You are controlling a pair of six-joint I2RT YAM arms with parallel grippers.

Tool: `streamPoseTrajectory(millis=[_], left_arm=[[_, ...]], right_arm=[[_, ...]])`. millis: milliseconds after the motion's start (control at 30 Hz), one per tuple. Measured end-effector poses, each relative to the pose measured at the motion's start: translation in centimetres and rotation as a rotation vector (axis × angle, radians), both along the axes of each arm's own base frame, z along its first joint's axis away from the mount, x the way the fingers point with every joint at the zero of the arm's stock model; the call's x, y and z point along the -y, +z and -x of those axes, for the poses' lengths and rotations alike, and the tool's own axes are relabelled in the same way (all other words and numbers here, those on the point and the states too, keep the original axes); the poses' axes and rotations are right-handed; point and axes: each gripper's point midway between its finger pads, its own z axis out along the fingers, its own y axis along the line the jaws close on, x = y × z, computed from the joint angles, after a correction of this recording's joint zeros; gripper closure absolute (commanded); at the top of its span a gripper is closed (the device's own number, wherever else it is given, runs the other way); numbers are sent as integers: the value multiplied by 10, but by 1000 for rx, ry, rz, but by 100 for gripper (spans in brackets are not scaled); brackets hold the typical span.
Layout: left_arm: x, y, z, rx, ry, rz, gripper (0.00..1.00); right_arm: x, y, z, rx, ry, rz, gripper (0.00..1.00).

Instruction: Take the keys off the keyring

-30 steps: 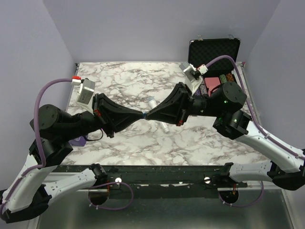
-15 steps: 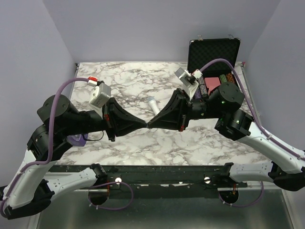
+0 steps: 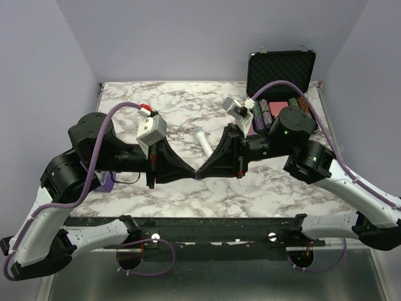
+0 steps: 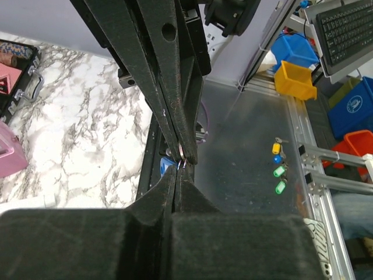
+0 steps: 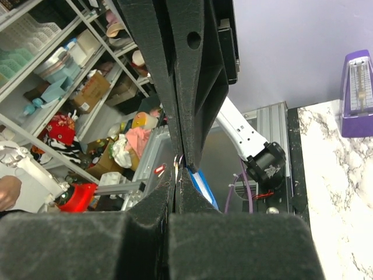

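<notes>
Left gripper (image 3: 192, 175) and right gripper (image 3: 203, 174), both clamped tight, meet tip to tip above your marble table (image 3: 188, 106). Blue key (image 5: 199, 182) and keyring (image 5: 176, 167) sit at that junction; you cannot tell which pinches which.

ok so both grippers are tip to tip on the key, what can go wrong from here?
1. The blue key and keyring sit at the very tips of the shut left gripper and right gripper; a slip would likely drop them.
2. They hang in the air near the near edge of the table, so a dropped piece might bounce off.
</notes>
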Motion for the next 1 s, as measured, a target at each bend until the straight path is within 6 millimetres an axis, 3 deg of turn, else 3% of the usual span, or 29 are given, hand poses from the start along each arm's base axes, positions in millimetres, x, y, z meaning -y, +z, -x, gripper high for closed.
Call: streamPoseTrajectory(millis=[33, 67, 100, 133, 367, 500, 667, 867, 1000], left_arm=[[0, -1, 0, 0, 0, -5, 45], [0, -2, 0, -2, 1, -9, 28], [-1, -3, -2, 3, 8, -14, 19], [-1, -2, -1, -3, 8, -18, 2], [-13, 12, -7, 27, 104, 3, 1], [-35, 30, -7, 72, 213, 116, 19], [-63, 40, 1, 78, 308, 346, 28], [-47, 28, -20, -16, 351, 452, 36], [-38, 24, -29, -71, 362, 496, 36]], right_arm=[[0, -1, 0, 0, -1, 3, 99], [0, -1, 0, -1, 0, 6, 99], [0, -2, 0, -1, 0, 8, 99], [0, -2, -2, 3, -10, 6, 99], [-3, -6, -13, 7, -69, 19, 99], [-4, -3, -14, 17, -73, 16, 99], [-5, 3, -14, 31, -73, -6, 99], [-10, 24, -15, 56, -60, -62, 99], [-13, 30, -15, 60, -49, -85, 99]])
